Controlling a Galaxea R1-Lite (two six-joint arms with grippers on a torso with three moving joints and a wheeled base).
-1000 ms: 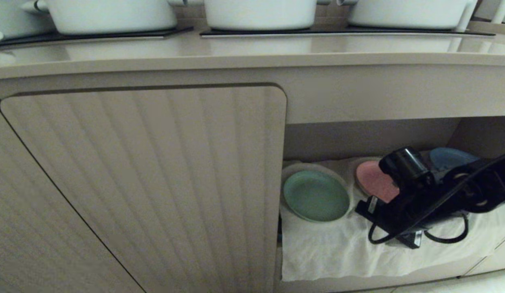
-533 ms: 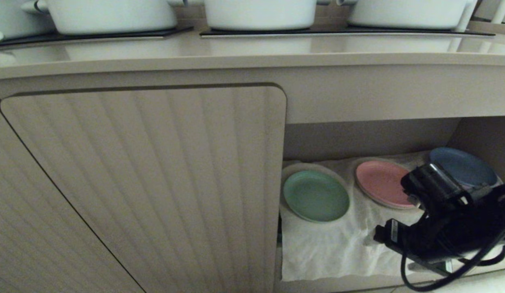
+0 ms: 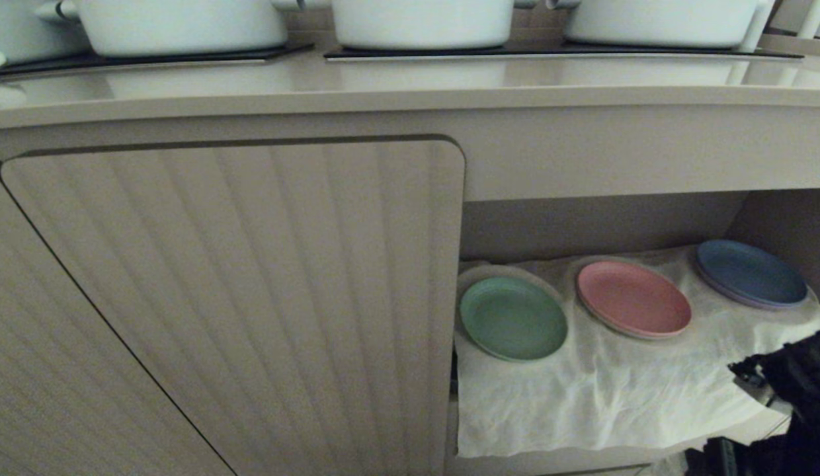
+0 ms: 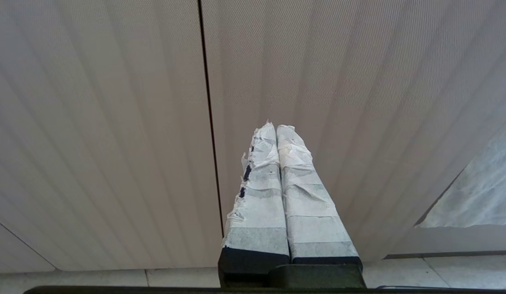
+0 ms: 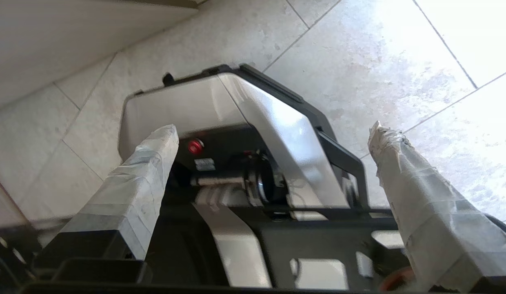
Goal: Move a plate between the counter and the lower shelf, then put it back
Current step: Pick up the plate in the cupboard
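On lower shelf (image 3: 621,410): plate (image 3: 513,318) | right gripper (image 5: 273,130): fingers apart, empty

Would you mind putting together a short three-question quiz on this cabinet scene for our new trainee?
1. True or false: the plate lies on the counter.
2. Which gripper has its fingers pressed together? A. the left gripper B. the right gripper
3. Fill in: on the lower shelf, the pink plate lies between the mint-green one and the ____ plate.

Key
1. False: it rests on the white cloth of the lower shelf.
2. A: it faces the ribbed cabinet door, while the right gripper is spread wide above the tiled floor and holds nothing.
3. Blue: the blue plate.
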